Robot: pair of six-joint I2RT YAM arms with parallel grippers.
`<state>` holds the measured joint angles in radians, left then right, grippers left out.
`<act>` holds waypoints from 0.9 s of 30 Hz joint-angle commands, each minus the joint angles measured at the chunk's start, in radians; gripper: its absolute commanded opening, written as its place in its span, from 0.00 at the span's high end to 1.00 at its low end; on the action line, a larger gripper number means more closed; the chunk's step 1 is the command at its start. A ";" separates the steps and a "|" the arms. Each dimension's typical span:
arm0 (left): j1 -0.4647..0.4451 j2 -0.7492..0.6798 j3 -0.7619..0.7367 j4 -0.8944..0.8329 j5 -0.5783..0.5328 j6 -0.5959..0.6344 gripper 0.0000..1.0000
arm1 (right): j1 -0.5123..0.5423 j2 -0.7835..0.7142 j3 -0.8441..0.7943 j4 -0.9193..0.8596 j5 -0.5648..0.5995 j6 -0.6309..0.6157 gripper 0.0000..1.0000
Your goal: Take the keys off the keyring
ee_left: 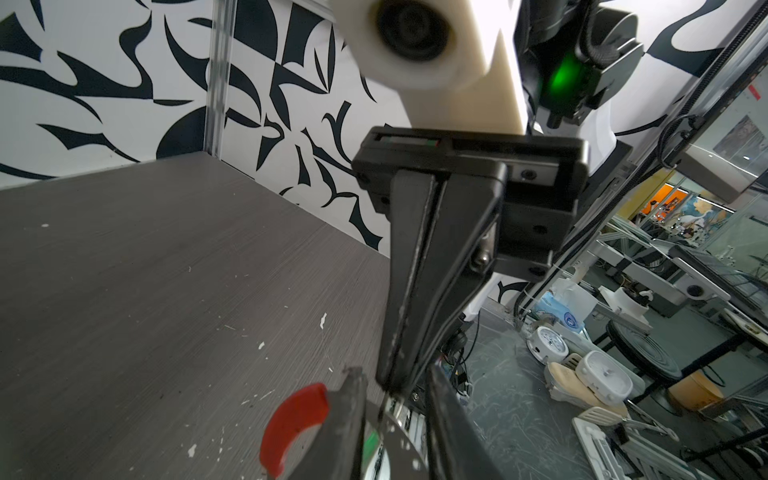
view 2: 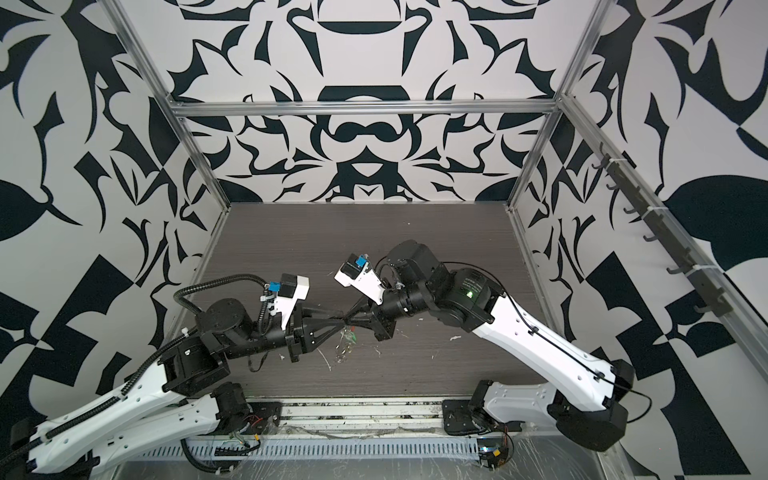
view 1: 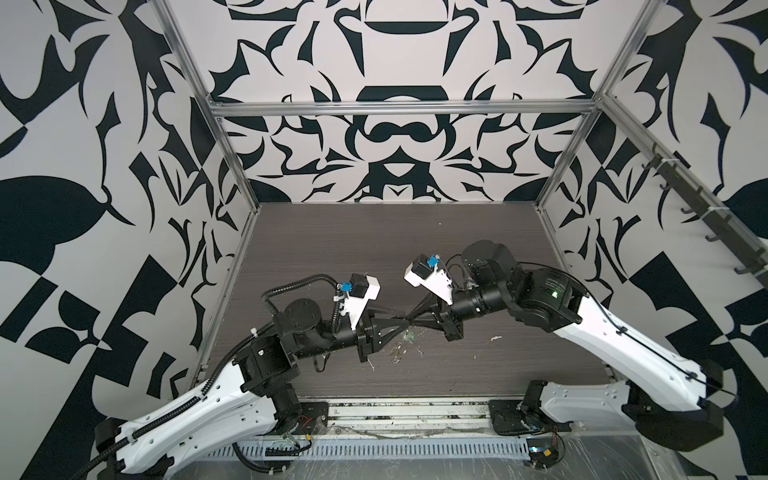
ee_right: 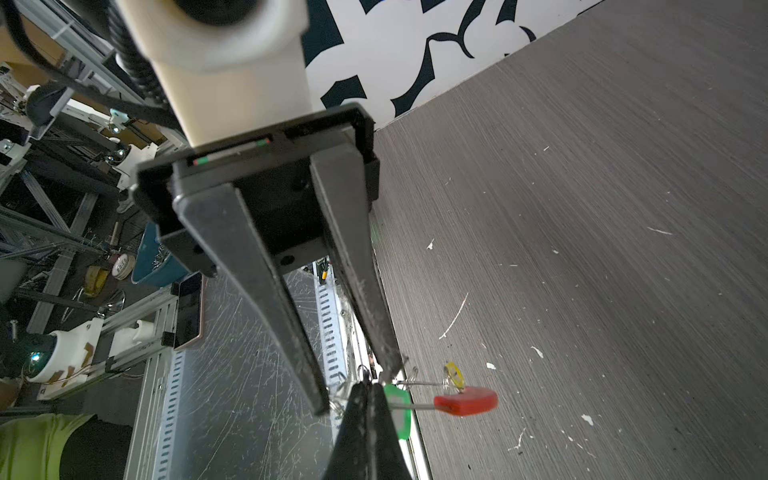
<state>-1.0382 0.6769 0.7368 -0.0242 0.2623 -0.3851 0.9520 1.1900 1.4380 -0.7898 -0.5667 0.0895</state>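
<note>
Both grippers meet tip to tip above the middle of the table (view 1: 374,249). My right gripper (ee_right: 368,385) is shut on the thin wire of the keyring (ee_right: 419,405), and the red head of a key sticks out sideways over the table. A green tag (ee_right: 400,415) and a yellow tag (ee_right: 455,372) of the keys hang on the wire close to the tips. The key blades hardly show. My left gripper (ee_left: 392,374) is open, its fingers (ee_right: 266,270) straddling the right gripper's tip, one fingertip against the wire. In both top views the keys (view 1: 405,343) (view 2: 347,340) dangle below the tips.
White flecks of debris (view 1: 496,337) lie scattered on the dark wood-grain table. Aluminium frame posts (view 1: 245,232) and patterned walls close in the left, right and back. A slotted cable rail (view 1: 374,453) runs along the front edge between the arm bases.
</note>
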 commanded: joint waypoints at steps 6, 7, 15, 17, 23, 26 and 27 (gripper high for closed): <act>0.000 -0.050 0.015 -0.041 -0.007 0.023 0.69 | 0.007 -0.035 0.063 0.000 -0.038 -0.036 1.00; 0.000 -0.054 0.015 -0.038 -0.001 0.025 0.69 | 0.007 -0.035 0.061 0.000 -0.043 -0.037 1.00; 0.001 -0.024 0.034 -0.036 0.033 0.035 0.73 | 0.008 -0.021 0.068 -0.006 -0.084 -0.050 1.00; 0.001 -0.013 0.039 -0.036 0.038 0.035 0.74 | 0.008 -0.020 0.071 -0.007 -0.087 -0.050 1.00; 0.000 0.001 0.043 -0.020 0.060 0.026 0.81 | 0.012 -0.006 0.083 -0.012 -0.096 -0.053 1.00; 0.000 0.005 0.045 -0.015 0.062 0.019 0.89 | 0.013 -0.004 0.082 -0.009 -0.096 -0.053 1.00; 0.000 0.007 0.045 -0.014 0.061 0.016 0.91 | 0.013 -0.006 0.082 -0.007 -0.095 -0.053 1.00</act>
<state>-1.0386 0.6804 0.7479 -0.0490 0.3180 -0.3706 0.9573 1.1919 1.4750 -0.8192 -0.6254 0.0486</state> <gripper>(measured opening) 0.101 0.042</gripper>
